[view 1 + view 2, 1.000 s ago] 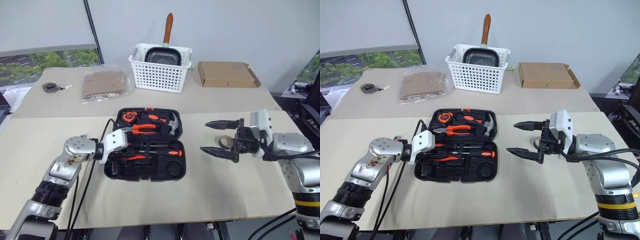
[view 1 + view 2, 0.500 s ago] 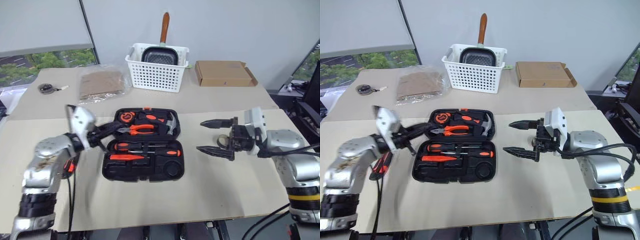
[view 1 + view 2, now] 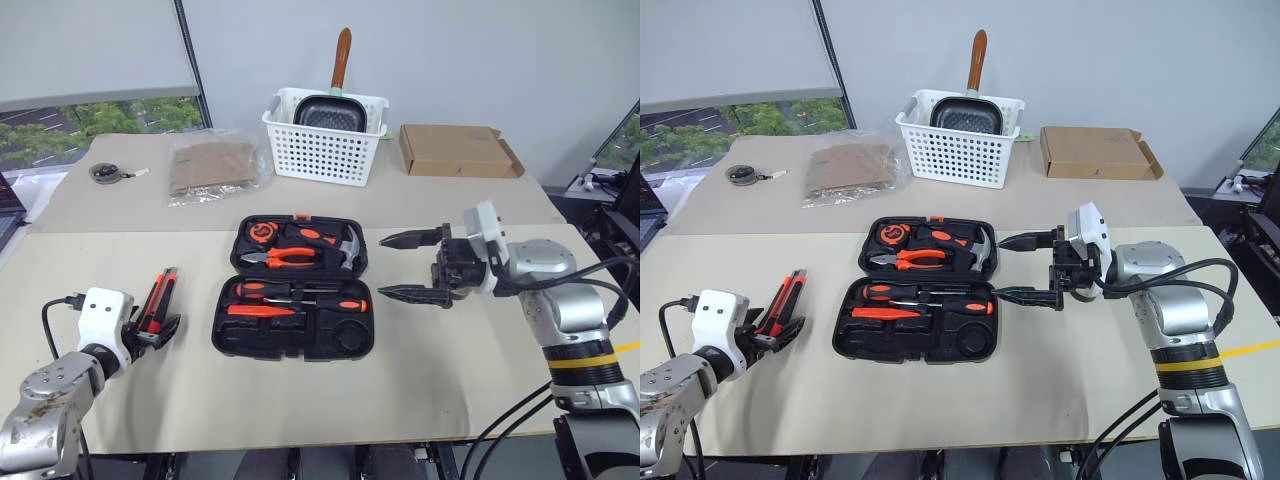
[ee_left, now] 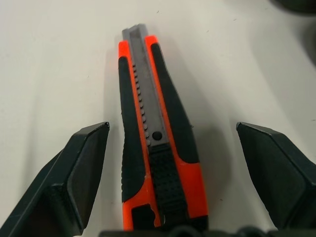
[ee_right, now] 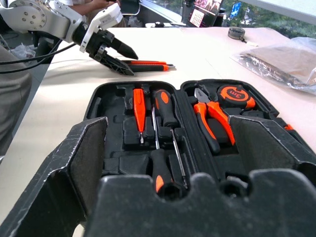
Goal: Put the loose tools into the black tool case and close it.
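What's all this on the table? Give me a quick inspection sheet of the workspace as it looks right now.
Surface: beige table.
Job's things: black tool case lying open with tools in its slots; utility knife loose on the table, left of the case.
Clutter: white basket holding a pan, cardboard box, plastic bag.
Grippers: left gripper open, straddling the knife; right gripper open beside the case.
Cables: black cable on right arm.
Surroundings: window, grey wall.
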{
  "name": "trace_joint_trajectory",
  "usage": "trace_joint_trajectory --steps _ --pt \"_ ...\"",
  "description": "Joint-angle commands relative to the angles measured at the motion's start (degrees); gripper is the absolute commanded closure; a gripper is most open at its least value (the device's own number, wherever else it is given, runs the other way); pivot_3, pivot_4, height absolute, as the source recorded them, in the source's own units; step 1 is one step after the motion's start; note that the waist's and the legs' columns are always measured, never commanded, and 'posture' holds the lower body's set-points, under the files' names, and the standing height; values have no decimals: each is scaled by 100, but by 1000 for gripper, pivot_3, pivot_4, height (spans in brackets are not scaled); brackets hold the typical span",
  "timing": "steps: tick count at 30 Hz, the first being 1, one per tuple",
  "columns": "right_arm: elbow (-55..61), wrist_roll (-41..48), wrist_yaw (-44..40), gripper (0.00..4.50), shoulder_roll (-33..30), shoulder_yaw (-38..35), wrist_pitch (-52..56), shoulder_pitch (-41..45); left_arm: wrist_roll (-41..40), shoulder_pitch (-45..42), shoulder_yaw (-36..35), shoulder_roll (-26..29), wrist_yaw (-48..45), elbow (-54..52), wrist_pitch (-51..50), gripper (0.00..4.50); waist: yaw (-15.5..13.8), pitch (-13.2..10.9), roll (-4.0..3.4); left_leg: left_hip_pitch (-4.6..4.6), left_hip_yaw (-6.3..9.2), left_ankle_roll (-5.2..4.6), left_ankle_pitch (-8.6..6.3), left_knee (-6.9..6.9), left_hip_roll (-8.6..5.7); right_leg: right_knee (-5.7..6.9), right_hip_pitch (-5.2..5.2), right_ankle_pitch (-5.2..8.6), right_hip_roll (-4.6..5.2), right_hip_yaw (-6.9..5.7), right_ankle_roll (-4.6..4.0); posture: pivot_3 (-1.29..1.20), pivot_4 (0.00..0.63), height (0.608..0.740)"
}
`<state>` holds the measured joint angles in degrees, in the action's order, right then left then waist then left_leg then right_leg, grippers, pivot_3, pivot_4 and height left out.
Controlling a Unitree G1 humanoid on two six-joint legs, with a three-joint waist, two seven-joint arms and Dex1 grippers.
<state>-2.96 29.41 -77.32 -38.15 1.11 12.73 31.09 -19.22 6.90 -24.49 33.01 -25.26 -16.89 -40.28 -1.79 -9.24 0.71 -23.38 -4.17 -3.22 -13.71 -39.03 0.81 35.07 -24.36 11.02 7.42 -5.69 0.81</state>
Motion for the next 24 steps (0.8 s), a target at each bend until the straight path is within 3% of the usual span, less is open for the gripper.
trace_joint_trajectory --steps 1,4,8,9,12,16,24 --pt "70 19 -63 0 -11 -102 -107 149 -122 -69 -214 -98 238 52 -310 270 1 0 0 -3 -1 0 0 1 0 2 6 -1 0 1 -1 0 150 700" --pt "130 45 -72 0 -14 -118 -89 110 -185 -60 -197 -115 226 132 -403 1016 8 1 0 -1 -1 5 4 6 2 6 5 -5 0 0 -16 0 150 700" --pt "205 117 -38 0 1 -161 -40 67 -194 -201 -268 -112 222 268 -178 2594 29 1 -1 2 -1 7 5 6 2 7 6 2 -1 -1 -8 0 150 700" --pt "238 137 -27 0 -7 -177 -22 48 -208 -277 -299 -106 168 278 9 2724 32 1 -1 4 -2 7 4 6 2 7 7 1 0 -2 -8 0 150 700" --pt "297 161 14 0 -49 -228 3 -17 -268 -548 -308 -23 -184 286 805 2723 22 -1 3 2 -2 11 6 6 3 6 4 -1 2 -9 -7 0 150 700" --pt "419 204 117 0 -157 -363 54 -190 -805 -1196 -19 249 -1494 91 1669 2723 -66 -4 9 -7 -2 15 8 5 3 -1 -18 -6 8 -23 -14 0 150 700" --pt "735 240 312 0 -300 -544 130 -527 -628 -1724 1566 1318 -4076 218 2624 2723 27 0 4 -18 -60 -48 8 6 4 -5 -14 -21 -2 -21 -47 0 150 700"
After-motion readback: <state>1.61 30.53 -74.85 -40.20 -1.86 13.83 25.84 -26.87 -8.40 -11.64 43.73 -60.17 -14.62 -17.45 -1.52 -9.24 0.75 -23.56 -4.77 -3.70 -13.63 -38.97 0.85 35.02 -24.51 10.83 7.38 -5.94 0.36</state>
